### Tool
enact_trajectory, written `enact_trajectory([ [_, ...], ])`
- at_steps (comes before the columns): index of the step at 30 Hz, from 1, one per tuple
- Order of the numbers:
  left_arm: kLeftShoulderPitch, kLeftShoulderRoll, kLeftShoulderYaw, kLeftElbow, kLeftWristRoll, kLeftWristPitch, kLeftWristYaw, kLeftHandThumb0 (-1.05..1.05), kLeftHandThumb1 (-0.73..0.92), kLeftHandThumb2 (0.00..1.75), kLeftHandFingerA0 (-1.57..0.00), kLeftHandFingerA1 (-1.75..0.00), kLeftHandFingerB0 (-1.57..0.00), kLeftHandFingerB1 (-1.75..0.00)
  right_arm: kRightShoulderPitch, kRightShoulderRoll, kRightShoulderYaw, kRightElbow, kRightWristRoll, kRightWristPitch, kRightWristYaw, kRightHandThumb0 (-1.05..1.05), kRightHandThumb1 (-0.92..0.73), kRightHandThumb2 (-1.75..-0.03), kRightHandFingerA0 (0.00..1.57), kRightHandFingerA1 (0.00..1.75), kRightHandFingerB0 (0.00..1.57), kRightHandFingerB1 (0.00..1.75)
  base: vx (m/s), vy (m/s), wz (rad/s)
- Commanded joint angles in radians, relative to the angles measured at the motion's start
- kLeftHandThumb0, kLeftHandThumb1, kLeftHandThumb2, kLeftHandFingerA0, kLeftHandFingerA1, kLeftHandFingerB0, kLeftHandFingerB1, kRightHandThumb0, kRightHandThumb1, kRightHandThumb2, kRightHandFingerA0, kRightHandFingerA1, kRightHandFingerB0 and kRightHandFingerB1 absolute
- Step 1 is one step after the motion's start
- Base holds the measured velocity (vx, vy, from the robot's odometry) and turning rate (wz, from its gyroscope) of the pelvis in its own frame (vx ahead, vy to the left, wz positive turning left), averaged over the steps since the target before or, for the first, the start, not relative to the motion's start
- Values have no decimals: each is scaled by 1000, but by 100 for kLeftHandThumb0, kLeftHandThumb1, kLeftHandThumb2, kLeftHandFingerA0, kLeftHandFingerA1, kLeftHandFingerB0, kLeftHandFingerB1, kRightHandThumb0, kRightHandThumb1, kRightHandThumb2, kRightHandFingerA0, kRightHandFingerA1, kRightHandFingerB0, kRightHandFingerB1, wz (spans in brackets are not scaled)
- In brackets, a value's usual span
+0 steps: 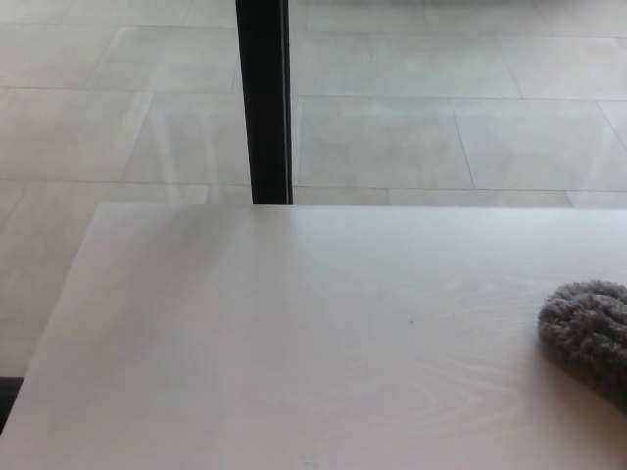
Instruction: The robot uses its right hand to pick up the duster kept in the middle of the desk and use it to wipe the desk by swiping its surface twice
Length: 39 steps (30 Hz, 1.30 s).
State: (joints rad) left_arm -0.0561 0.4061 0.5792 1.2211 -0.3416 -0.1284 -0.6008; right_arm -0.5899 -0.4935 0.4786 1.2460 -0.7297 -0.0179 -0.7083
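Fluffy grey duster (588, 335) sits at the pale wooden desk's (294, 333) right edge, mid-swipe by my read, right hand out of shot, grip unknowable, next sweep goes leftward.

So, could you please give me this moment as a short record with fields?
surface: pale desk, nothing on it but the duster
duster: grey fluffy duster lying on the desk at the right edge of view, partly cut off
hands: neither robot hand in view
background: tiled floor and a black post beyond the far edge
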Motion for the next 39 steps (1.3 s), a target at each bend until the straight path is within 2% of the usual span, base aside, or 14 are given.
enact_trajectory([
  [1,8,28,6,-17,-19,-15,-4,-75,88,66,-41,-59,-44,-47,-42,19,69,-25,-40,-53,129,-28,-62,-62,85,165,79,109,0,0,0],
  [2,8,28,4,-18,-15,-20,-2,-76,89,67,-41,-60,-43,-47,-45,16,73,-27,-39,-66,123,-28,-57,-63,89,163,84,92,0,0,0],
  [5,5,28,-2,-13,-8,-24,6,-76,88,66,-41,-59,-44,-46,-71,9,109,-31,-57,-86,106,-30,-58,-60,87,167,83,104,0,0,0],
  [6,6,27,-1,-10,-10,-27,-2,-76,88,66,-40,-60,-44,-46,-77,9,116,-30,-56,-84,104,-34,-42,-89,117,132,84,107,0,0,0],
  [7,5,26,-2,-9,-9,-29,1,-76,88,66,-41,-60,-45,-46,-85,10,122,-29,-54,-79,126,-29,-59,-63,85,173,71,137,0,0,0],
  [9,6,25,-2,-14,-10,-26,2,-76,88,67,-42,-59,-45,-46,-107,17,123,-26,-40,-61,201,-31,-66,-66,87,162,82,86,0,0,0],
  [12,6,28,-1,-13,-12,-20,1,-74,89,67,-40,-56,-41,-44,-121,30,126,-6,-36,8,277,-36,-73,-67,83,153,64,58,0,0,0],
  [17,6,30,1,-15,-16,-13,-9,-75,88,66,-39,-58,-41,-46,-137,15,100,11,-5,48,416,-57,-77,-63,49,96,14,29,0,0,0],
  [20,7,34,4,-11,-17,-11,-3,-75,88,66,-40,-59,-41,-45,-142,5,107,12,-14,38,439,-91,-66,-101,0,9,0,15,0,0,0],
  [22,6,41,3,-10,-15,-6,-4,-74,89,66,-40,-59,-41,-45,-152,4,129,15,-37,54,469,-105,-74,-105,0,8,0,9,0,0,0],
  [23,7,41,1,-10,-14,-8,-9,-74,89,67,-38,-58,-40,-44,-153,-3,127,-1,-33,46,481,-96,-84,-66,0,0,0,0,0,0,0],
  [37,11,49,6,-14,-16,-5,-2,-76,89,66,-41,-61,-43,-47,-142,-94,-40,-321,121,32,732,-105,-92,-76,0,0,0,0,0,0,0],
  [38,10,48,10,-16,-22,1,-5,-76,88,66,-40,-62,-42,-48,-127,-116,-68,-371,144,28,744,-104,-80,-120,0,22,0,0,0,0,0],
  [39,10,49,11,-15,-23,2,-10,-77,89,68,-37,-61,-38,-47,-114,-128,-88,-404,158,32,753,-105,-92,-78,0,0,0,0,0,0,0],
])
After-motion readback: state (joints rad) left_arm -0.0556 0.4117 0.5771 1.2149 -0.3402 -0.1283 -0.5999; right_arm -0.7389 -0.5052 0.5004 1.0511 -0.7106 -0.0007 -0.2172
